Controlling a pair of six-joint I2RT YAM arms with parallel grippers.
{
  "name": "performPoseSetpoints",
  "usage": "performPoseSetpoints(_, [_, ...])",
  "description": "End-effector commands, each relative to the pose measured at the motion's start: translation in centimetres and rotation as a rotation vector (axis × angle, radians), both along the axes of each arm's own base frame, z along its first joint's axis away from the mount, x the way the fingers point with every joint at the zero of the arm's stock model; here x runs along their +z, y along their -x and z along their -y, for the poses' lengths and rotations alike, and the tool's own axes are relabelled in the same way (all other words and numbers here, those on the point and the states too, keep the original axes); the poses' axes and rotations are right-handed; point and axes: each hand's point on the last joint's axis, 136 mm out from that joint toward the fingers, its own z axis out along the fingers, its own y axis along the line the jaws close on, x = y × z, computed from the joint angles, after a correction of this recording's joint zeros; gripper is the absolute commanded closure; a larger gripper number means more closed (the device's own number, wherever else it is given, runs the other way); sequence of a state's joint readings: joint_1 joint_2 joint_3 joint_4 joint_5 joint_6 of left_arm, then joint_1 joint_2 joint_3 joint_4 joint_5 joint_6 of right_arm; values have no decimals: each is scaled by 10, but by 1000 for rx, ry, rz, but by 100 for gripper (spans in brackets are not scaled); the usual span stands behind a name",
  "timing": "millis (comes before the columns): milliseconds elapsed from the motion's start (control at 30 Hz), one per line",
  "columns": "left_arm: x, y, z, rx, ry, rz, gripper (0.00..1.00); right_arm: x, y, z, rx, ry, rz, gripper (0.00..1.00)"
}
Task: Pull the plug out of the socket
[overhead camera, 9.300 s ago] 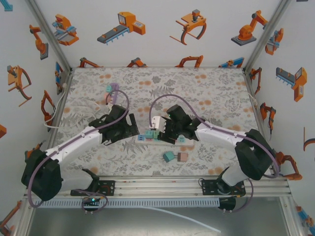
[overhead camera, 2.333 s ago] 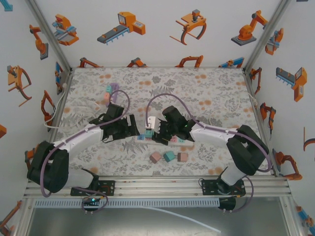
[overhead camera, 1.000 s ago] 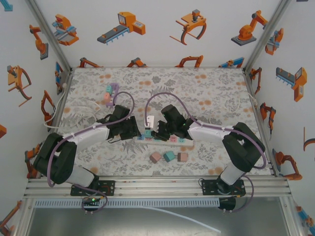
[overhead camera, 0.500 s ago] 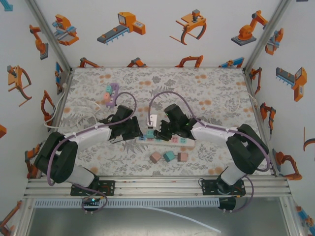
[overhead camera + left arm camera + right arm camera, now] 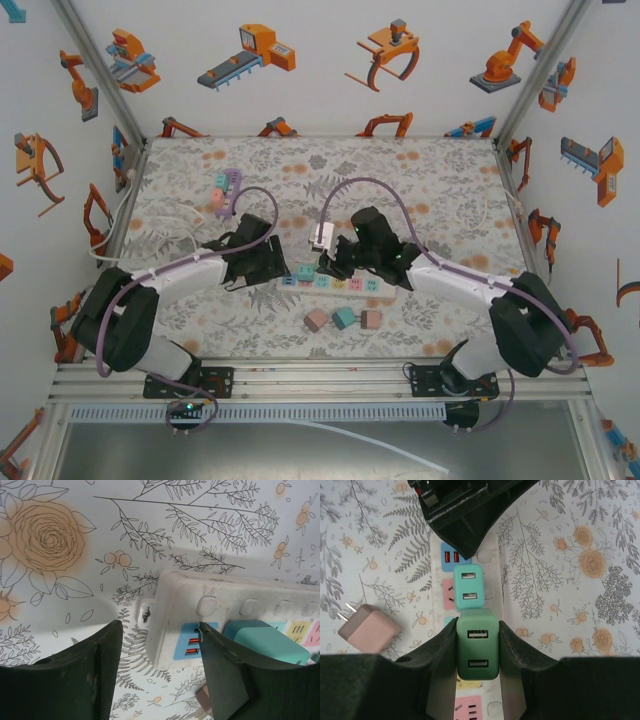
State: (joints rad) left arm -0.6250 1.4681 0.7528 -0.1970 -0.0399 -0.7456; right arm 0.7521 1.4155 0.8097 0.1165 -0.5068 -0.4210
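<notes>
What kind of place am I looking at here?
Probably a robot test booth: left arm and right arm bolted to a rail, walls printed with robot cartoons, a power strip on a flowered tabletop.

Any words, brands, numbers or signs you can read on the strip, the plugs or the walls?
No readable text anywhere.
power strip: coloured socket faces, no legible print.
green plug, held in the right pincer: two USB slots, no label.
teal plug: two USB slots, no label.
wall stickers: robot pictures; any lettering is too small to read.
</notes>
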Motion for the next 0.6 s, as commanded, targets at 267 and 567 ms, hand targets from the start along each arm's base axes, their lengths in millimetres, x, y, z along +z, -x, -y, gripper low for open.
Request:
performPoseSetpoints(267, [50, 12, -23, -73, -115, 87, 19, 98, -11, 34, -372, -486, -169, 90])
performPoseSetpoints(567, [138, 27, -20, -216, -22, 320, 3, 104, -20, 96, -727, -683, -331, 91])
